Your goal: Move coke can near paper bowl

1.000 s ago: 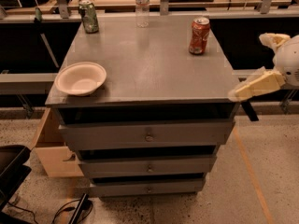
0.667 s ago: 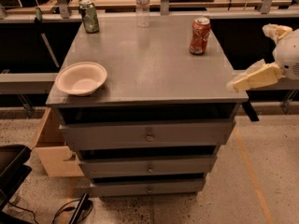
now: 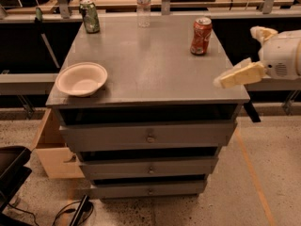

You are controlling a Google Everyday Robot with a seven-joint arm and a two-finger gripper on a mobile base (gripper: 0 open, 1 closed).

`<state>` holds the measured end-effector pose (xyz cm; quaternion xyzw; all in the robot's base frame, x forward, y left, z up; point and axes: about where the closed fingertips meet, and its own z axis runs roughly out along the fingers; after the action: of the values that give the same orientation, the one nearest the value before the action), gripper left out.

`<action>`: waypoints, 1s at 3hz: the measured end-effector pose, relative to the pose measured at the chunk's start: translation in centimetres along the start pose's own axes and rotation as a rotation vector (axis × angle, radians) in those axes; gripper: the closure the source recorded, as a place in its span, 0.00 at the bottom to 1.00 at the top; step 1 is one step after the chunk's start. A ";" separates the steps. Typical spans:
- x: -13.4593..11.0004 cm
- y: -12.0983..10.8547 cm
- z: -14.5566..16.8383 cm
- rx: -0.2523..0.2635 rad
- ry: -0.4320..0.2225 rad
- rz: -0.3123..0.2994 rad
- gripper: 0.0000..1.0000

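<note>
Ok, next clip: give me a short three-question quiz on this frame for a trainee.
1. True or false: the coke can sits inside the paper bowl.
2. Where is the gripper? A) over the bowl B) by the front right edge of the cabinet top, apart from the can C) around the coke can
3. Which two other containers stand along the back of the top?
Key: 1 false: can back right, bowl front left. 2 B. 3 the green can and the clear bottle.
</note>
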<state>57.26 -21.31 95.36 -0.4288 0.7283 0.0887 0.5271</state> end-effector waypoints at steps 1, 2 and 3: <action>-1.0 -2.0 5.9 0.004 -0.115 0.093 0.00; -2.0 -5.0 12.3 0.030 -0.221 0.156 0.00; -2.4 -7.5 15.3 0.063 -0.281 0.145 0.00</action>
<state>73.43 -15.78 93.26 -0.3415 0.6788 0.1627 0.6294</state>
